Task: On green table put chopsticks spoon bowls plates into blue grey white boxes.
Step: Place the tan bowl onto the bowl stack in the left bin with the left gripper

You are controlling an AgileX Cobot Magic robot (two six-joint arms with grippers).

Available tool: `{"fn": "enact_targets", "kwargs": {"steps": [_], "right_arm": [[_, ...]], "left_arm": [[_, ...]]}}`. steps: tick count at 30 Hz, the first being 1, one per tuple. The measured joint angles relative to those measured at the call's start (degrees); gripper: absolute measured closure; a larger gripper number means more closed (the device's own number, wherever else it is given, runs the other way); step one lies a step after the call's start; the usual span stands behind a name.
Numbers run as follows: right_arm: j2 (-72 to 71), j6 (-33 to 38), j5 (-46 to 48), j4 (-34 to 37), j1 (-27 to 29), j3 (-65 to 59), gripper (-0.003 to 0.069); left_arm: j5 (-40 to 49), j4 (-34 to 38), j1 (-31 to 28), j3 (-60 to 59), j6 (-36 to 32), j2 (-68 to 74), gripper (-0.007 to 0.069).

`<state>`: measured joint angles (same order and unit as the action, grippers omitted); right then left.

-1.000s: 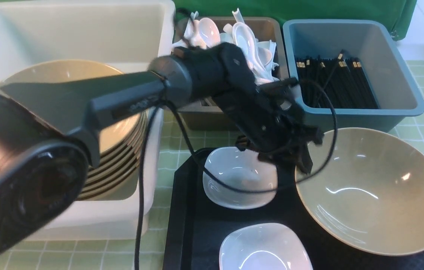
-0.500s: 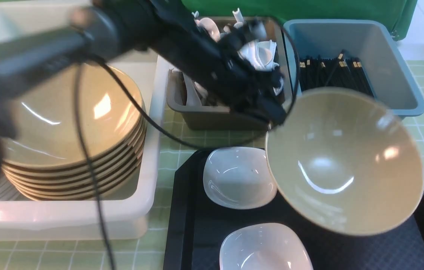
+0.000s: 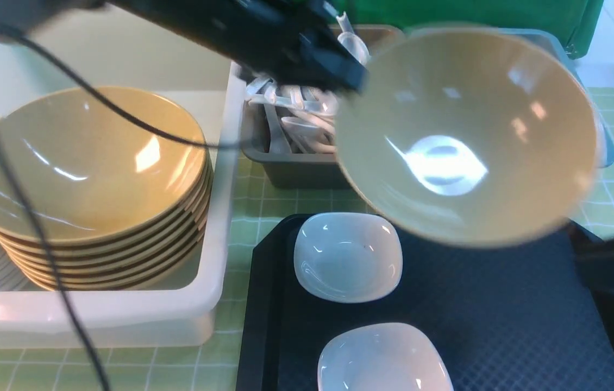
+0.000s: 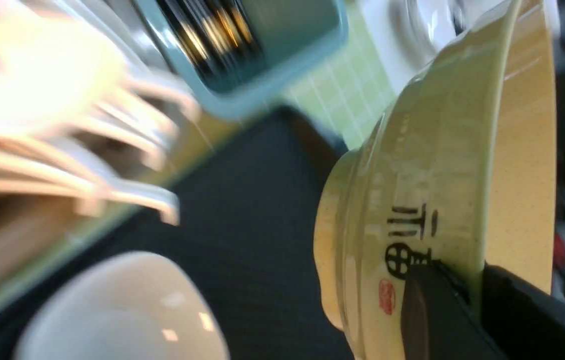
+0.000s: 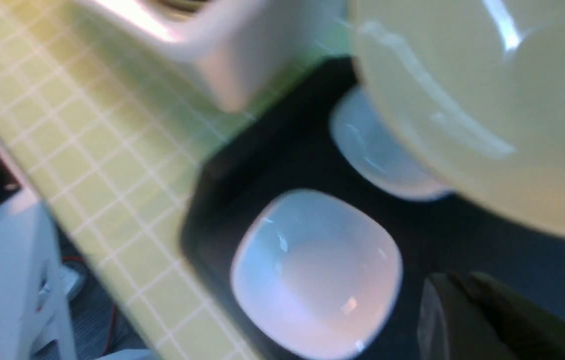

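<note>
The table point(image 3: 263, 203) is light green with a pale grid. The tray point(image 3: 502, 326) is black with a fine diamond texture. The raised bowl point(image 4: 412, 165) is speckled yellow-olive with black characters and a red seal on its outer wall. The stacked bowls point(image 3: 84, 163) are tan and the small dishes point(image 3: 348, 255) white. There are a white box point(image 3: 220, 228), a grey box point(image 3: 290, 171) and a blue box point(image 4: 272, 95). The chopsticks point(image 4: 212, 30) are black with gold tips.

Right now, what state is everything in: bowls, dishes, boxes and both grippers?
Large bowl, airborne, tilted, clamped at rim.
Left gripper, shut on large bowl.
Right gripper, shut, empty.
Bowl stack, nested upright in white box.
Far small dish, upright, empty, on black tray.
Near small dish, upright, empty, on black tray.
Grey box, holding spoons.
Blue box, holding chopsticks.
</note>
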<state>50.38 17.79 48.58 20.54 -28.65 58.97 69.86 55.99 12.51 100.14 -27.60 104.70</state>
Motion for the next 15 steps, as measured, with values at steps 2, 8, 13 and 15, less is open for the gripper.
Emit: {"fn": "enact_targets", "kwargs": {"steps": [2,8,13,15], "right_arm": [[2.9,2.0,0.1,1.3,0.0,2.8,0.0634],[14.5,8.3,1.0,5.5,-0.1,14.0,0.0634],[22.1,15.6,0.8,14.5,-1.1,19.5,0.063],[25.1,18.2,0.5,17.8,-2.0,20.8,0.0628]], "left_arm": [[0.0,-1.1,-3.0,-0.1,0.5,-2.6,0.0606],[0.8,-5.4,-17.9,-8.1,3.3,-14.6,0.0606],[1.0,-3.6,-34.8,-20.2,2.5,-21.9,0.0606],[0.6,-3.5,-41.4,-24.3,2.0,-23.6,0.0606]]}}
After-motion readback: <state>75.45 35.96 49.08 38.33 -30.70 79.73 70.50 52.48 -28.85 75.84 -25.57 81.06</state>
